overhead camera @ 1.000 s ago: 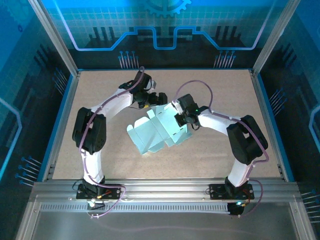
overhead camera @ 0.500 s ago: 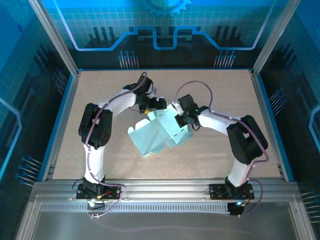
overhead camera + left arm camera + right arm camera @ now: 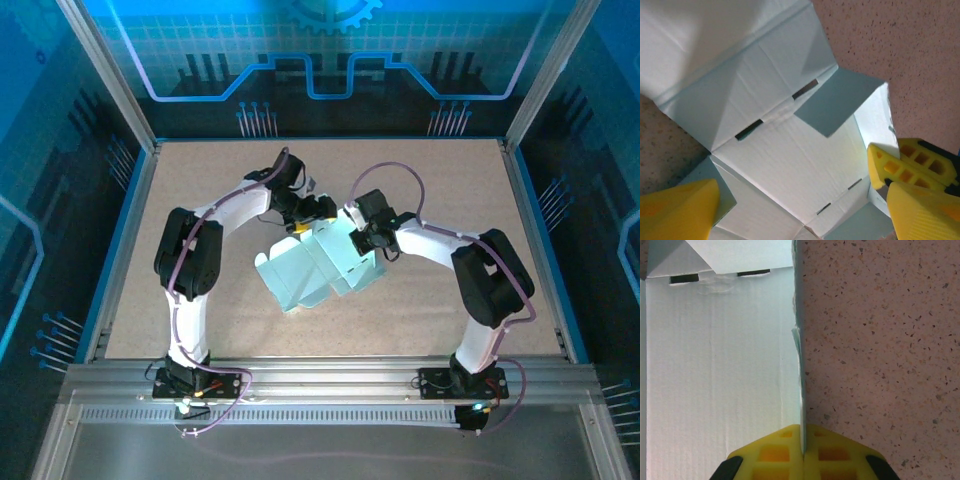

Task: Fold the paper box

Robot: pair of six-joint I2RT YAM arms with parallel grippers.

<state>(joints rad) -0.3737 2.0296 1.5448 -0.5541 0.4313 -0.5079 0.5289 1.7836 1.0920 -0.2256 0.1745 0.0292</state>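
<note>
The paper box (image 3: pixel 318 268), pale mint card with flaps partly raised, lies mid-table. My right gripper (image 3: pixel 364 240) sits at its right edge. In the right wrist view its yellow fingers (image 3: pixel 775 456) are shut on a thin upright wall of the paper box (image 3: pixel 715 365), pinched edge-on. My left gripper (image 3: pixel 308 214) hangs over the box's far end. Its jaws stand open in the left wrist view, and the left gripper (image 3: pixel 800 222) straddles a slotted panel of the paper box (image 3: pixel 790 155). The right gripper's fingers (image 3: pixel 907 167) show beside the box's raised side.
The speckled tabletop (image 3: pixel 430 170) is bare around the box. A blue rim (image 3: pixel 130 240) borders the table, and the metal frame rail (image 3: pixel 320 375) runs along the near edge by both arm bases.
The left arm has swung in toward the box's far end and its jaws have narrowed a little. The right gripper holds as before; the box has barely shifted.
</note>
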